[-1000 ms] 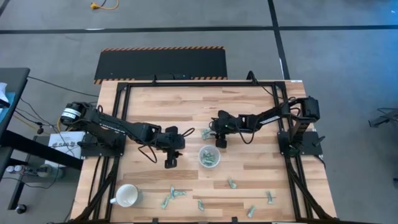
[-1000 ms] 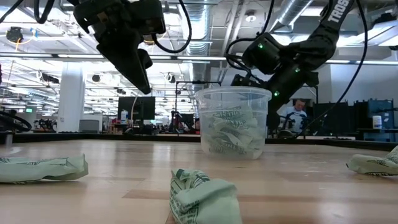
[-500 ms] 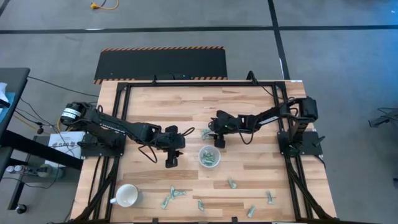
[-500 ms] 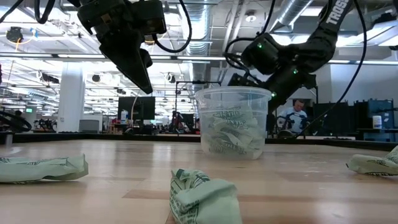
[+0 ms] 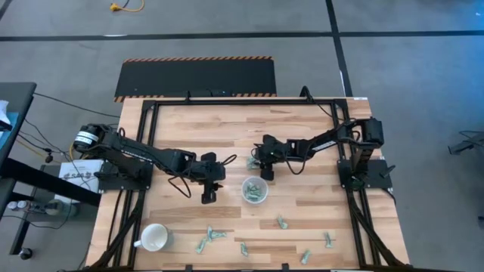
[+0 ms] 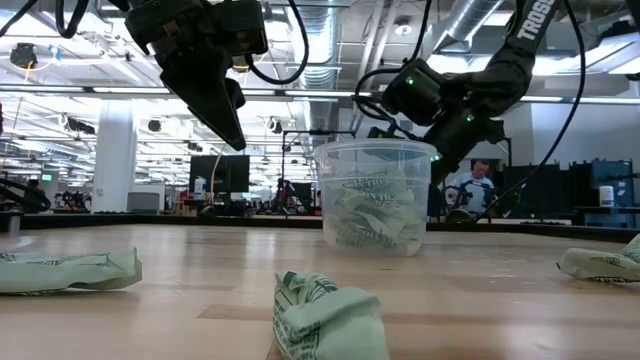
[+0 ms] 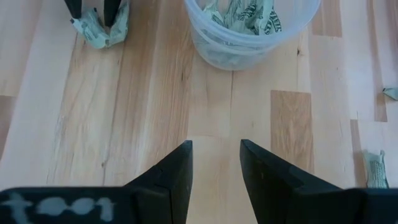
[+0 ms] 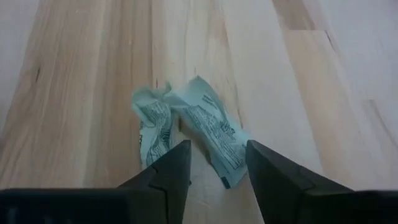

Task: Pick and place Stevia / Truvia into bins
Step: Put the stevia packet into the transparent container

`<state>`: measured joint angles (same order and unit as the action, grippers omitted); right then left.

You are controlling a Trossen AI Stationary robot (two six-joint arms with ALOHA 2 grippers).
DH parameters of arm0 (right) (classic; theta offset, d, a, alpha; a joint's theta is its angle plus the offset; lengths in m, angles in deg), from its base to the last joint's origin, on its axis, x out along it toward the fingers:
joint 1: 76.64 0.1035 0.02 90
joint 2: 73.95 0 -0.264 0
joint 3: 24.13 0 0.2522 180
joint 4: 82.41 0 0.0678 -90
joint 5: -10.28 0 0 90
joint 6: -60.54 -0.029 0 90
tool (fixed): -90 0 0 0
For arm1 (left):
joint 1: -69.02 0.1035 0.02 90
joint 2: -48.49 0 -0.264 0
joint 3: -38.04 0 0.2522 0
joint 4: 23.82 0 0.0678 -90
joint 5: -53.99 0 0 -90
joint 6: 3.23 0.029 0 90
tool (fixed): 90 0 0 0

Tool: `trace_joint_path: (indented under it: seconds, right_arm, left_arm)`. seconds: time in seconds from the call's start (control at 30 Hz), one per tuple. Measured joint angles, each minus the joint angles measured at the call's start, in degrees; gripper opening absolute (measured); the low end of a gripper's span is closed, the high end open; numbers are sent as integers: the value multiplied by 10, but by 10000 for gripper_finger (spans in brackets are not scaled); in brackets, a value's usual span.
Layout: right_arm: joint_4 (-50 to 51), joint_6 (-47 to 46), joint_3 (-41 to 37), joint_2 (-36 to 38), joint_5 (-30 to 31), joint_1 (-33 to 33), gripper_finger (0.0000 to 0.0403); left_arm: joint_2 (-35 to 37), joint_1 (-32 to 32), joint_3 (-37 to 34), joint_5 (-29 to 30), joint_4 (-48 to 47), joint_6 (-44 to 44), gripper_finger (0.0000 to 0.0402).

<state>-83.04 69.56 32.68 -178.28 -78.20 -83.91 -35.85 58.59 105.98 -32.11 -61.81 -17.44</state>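
The clear cup (image 5: 255, 190) (image 6: 375, 196) (image 7: 219, 53) stands mid-table with several pale green sachets inside. Two crumpled sachets (image 5: 251, 162) (image 8: 186, 134) lie on the wood just beyond it. My right gripper (image 5: 265, 171) (image 8: 217, 167) is open over them, a finger on each side of the nearer sachet (image 8: 217, 146); I cannot tell if it touches. My left gripper (image 5: 209, 196) (image 7: 216, 167) hangs open above bare wood to the cup's left. In the left wrist view, the right gripper's fingers (image 7: 111, 9) straddle the sachets (image 7: 99, 31).
More sachets lie loose near the table's near edge (image 5: 282, 222) (image 5: 328, 239) (image 5: 305, 257) (image 5: 244, 248) (image 5: 208, 238), three of them close in the low view (image 6: 65, 270) (image 6: 325, 315) (image 6: 600, 262). A white mug (image 5: 154, 238) stands at the near left corner.
My right arm has lowered a little, bringing its open gripper closer over the two sachets beyond the cup. The left arm, the cup and the sachets have kept still.
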Motion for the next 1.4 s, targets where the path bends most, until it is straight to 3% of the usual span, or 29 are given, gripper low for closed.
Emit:
trace_joint_path:
  seconds: [0.17, 0.43, 0.77, 1.1, 1.23, 1.4]
  right_arm:
    - [4, 0, 0, 1, -1, 0, 106]
    - [-10, 21, -2, 1, 2, 0, 8]
    - [-1, 31, 21, 16, 46, 0, 7]
    - [139, 35, 56, 133, 65, 4, 2]
    - [191, 9, 56, 200, 51, 29, 3]
    - [225, -63, 56, 257, -50, 85, 3]
  left_arm:
    - [0, 0, 0, 0, 2, -1, 121]
    - [0, 0, 0, 0, 2, -2, 121]
    - [0, 0, 0, 0, 2, -2, 121]
    - [0, -1, 0, 0, 2, -5, 121]
    - [0, -4, 0, 0, 2, -5, 121]
    - [0, -12, 0, 14, 2, -5, 121]
